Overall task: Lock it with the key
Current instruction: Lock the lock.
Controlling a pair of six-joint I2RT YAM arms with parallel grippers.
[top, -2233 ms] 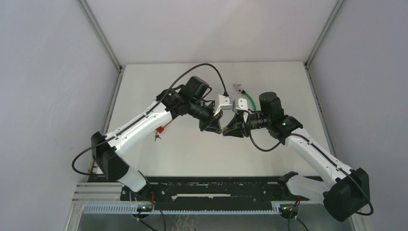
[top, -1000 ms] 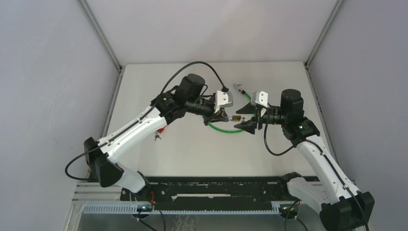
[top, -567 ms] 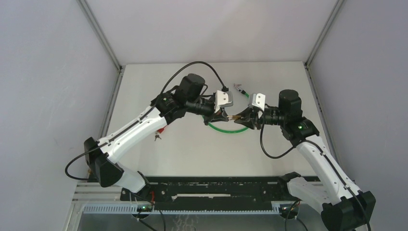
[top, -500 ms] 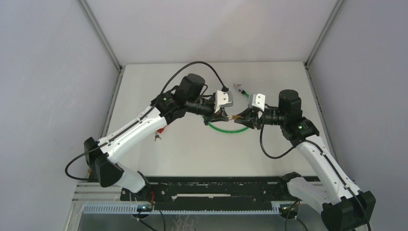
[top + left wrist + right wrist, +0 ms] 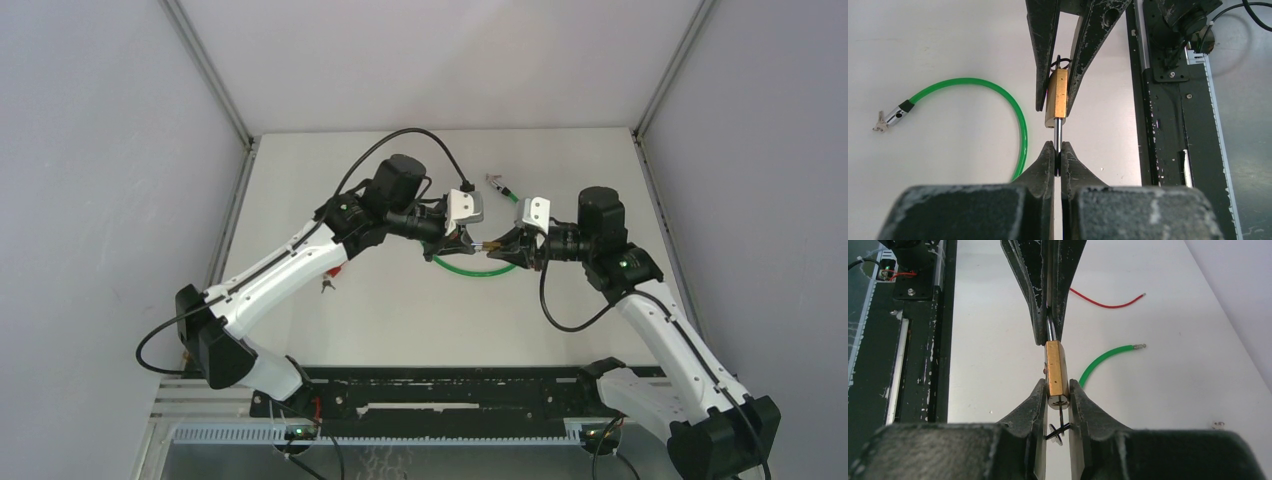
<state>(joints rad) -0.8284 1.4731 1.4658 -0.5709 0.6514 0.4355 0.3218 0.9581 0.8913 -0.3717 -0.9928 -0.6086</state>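
Right gripper [image 5: 1057,385] clamps the brass padlock [image 5: 1056,367]. Left gripper [image 5: 1057,148] pinches its shackle [image 5: 1058,134]. The padlock's long axis runs straight between them, with the key [image 5: 1060,416] end toward the right wrist.

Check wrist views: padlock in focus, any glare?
Left wrist: brass padlock sharp, left tool soft at the frame bottom, no harsh glare. Right wrist: padlock crisp, right tool blurred near the lens. Top external: even light, padlock too small to judge.

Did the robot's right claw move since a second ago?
Yes. The right gripper slid left, away from the table's right edge, and shut on the brass padlock, whose shackle the left gripper pinches.
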